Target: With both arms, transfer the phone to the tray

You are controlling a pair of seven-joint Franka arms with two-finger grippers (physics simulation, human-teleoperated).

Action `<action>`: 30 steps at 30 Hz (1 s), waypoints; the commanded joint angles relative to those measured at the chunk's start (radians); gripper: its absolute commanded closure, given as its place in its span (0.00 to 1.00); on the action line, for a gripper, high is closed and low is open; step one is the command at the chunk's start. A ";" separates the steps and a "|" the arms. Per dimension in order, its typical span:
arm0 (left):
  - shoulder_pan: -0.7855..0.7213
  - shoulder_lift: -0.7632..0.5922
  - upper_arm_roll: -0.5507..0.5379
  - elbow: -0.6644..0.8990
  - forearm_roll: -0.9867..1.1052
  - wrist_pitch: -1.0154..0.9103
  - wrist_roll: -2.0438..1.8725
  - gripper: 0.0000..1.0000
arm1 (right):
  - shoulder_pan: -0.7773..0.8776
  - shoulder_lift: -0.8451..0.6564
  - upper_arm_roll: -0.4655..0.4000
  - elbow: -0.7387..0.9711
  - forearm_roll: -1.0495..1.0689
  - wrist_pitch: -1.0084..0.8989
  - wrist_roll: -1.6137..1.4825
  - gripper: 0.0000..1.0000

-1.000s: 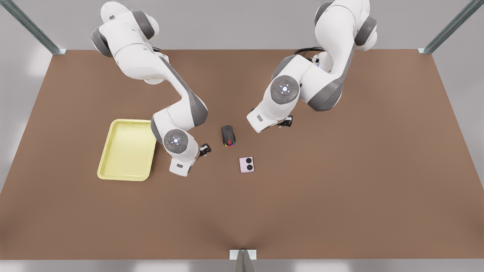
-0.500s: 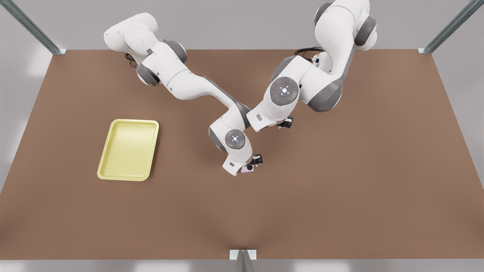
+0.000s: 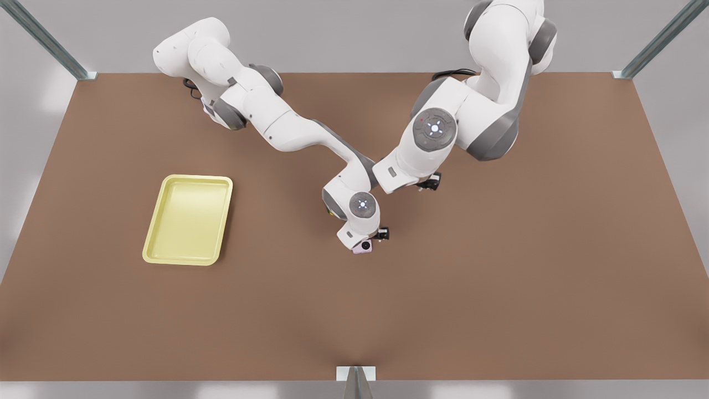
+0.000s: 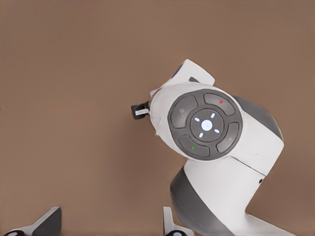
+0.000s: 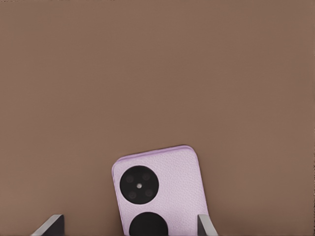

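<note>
The pale pink phone (image 5: pixel 162 189) lies flat on the brown table, its two black lenses facing up. In the front view the phone (image 3: pixel 363 248) peeks out from under my right gripper (image 3: pixel 360 239). That gripper hangs directly over it, open, with one fingertip (image 5: pixel 49 225) beside the phone and the other over its edge and not touching it. My left gripper (image 4: pixel 108 227) is open and holds nothing. It hovers farther back, above the right arm's wrist (image 4: pixel 206 125); in the front view the left gripper (image 3: pixel 412 180) is up and to the right of the phone. The pale yellow tray (image 3: pixel 183 261) sits at the front view's left.
The right arm's forearm (image 3: pixel 299 133) stretches diagonally across the table's middle, close beside the left arm's hand. Metal frame posts (image 3: pixel 356 382) stand at the table's edges. Bare brown table (image 3: pixel 498 266) lies between the phone and the tray and all along the front.
The right arm swung from beside the tray across to the phone and now sits a little farther right and lower over it. The left arm shifted slightly to the front view's right.
</note>
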 commanded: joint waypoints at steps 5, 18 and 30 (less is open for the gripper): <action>0.000 0.004 -0.001 -0.001 -0.001 -0.001 0.028 0.00 | 0.000 -0.004 -0.001 -0.013 -0.001 -0.006 -0.015 0.00; 0.236 -0.070 -0.001 -0.001 -0.009 -0.088 0.347 0.00 | 0.015 -0.015 0.004 -0.066 0.001 0.022 -0.252 0.00; 0.566 -0.501 -0.095 -0.578 0.191 0.111 0.532 0.00 | 0.032 -0.018 0.000 -0.069 0.004 0.044 -0.253 0.00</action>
